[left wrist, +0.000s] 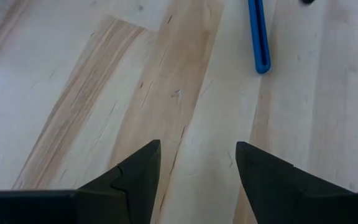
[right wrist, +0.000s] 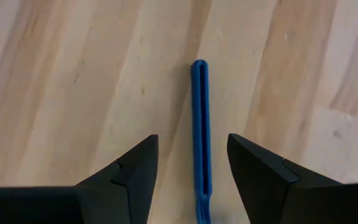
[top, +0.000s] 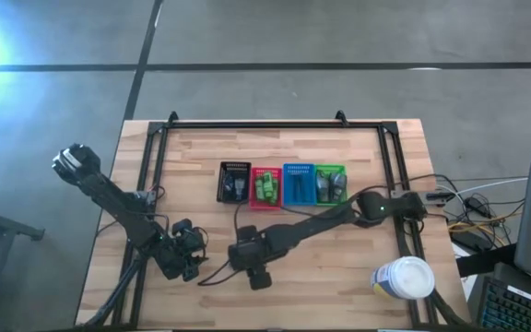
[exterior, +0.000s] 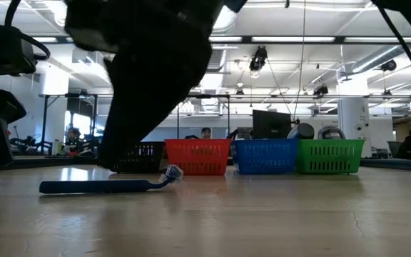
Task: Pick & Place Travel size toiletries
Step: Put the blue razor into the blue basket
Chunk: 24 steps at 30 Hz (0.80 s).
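A thin razor with a blue handle [right wrist: 199, 124] lies flat on the wooden table; in the low view its handle [exterior: 98, 187] runs along the table and its head [exterior: 171, 173] points to the right. My right gripper [right wrist: 192, 138] is open above it, one finger on either side of the handle, the fingers pointing down. My left gripper [left wrist: 197, 144] is open over bare table close by, with the razor's handle end [left wrist: 260, 43] ahead of it. Other toiletries sit in the four baskets: green packets in the red basket [top: 265, 188], dark and grey items in the others.
The black [top: 233, 183], red, blue [top: 297, 184] and green [top: 330, 183] mesh baskets stand in a row at the table's middle. A big white tub [top: 404, 278] stands near the table's near right corner. Cables trail by both arms. Bare wood lies around the grippers.
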Each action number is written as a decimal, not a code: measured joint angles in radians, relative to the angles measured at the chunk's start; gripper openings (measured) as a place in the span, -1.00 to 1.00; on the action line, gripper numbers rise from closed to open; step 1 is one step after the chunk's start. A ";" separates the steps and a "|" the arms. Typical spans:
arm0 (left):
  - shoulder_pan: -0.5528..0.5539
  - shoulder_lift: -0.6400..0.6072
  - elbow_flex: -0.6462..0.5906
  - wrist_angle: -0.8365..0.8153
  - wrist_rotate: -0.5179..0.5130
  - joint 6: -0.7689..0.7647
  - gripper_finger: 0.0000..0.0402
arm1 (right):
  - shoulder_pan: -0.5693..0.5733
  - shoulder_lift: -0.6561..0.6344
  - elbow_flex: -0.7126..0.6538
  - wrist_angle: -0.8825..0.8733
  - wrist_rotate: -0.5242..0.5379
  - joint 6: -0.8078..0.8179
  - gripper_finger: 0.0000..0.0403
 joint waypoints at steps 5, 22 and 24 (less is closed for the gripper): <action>0.000 0.000 0.000 0.002 0.006 -0.006 0.06 | -0.004 0.051 0.035 -0.037 0.002 -0.007 -0.19; 0.000 0.000 0.000 0.002 0.007 -0.003 0.06 | -0.005 0.006 -0.008 -0.210 0.015 0.171 -0.87; 0.000 0.000 0.000 0.002 0.007 -0.001 0.06 | -0.004 -0.022 -0.013 -0.267 0.069 0.259 -0.87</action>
